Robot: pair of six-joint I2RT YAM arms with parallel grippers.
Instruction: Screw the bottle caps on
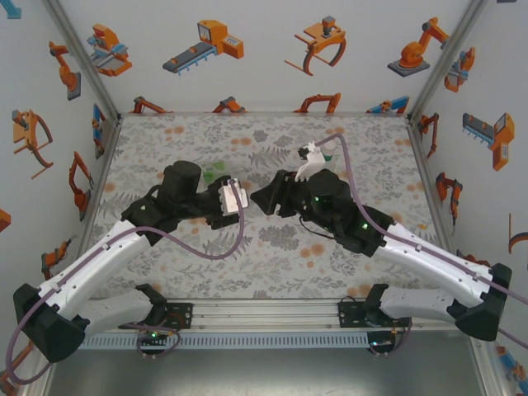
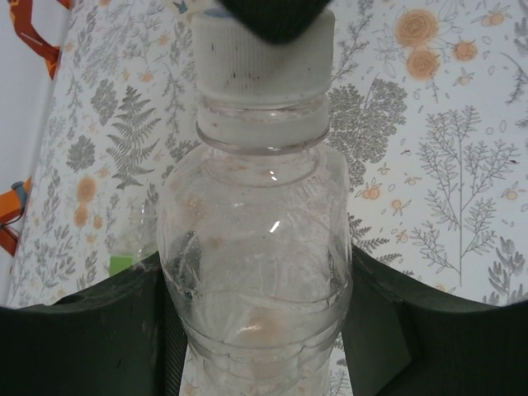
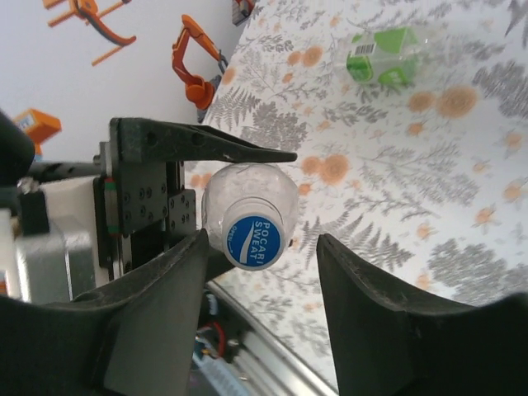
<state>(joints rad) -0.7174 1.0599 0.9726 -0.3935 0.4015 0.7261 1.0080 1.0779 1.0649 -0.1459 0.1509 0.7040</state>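
Fingers [image 2: 82,346] of the left gripper [image 2: 260,330] are closed on the lower body of a clear bottle [image 2: 256,247], 1 dark finger pressed against each side of it. In the left wrist view the bottle points away from the camera, neck uppermost in the frame. A ribbed, pale-sided cap [image 2: 260,62] sits on that neck, and a dark part of the other arm covers its top.

Fingers [image 3: 363,330] of the right gripper [image 3: 262,239] stand apart, not clamped, with the cap between them. Seen end-on from the right wrist, the cap's top is blue with white lettering. There is a plain gap between the cap and 1 finger. The other finger lies just beside the cap, and I cannot tell whether they touch. How far the cap is threaded down cannot be told.

From the top camera the 2 grippers meet nose to nose near the middle of the floral-patterned counter [image 1: 206,140], with the held bottle between them, above the surface.

A second bottle [image 3: 388,54] with a green-and-white label lies on its side on the counter, well apart from the right fingers and just beyond the left gripper. Whether it carries a cap cannot be told.
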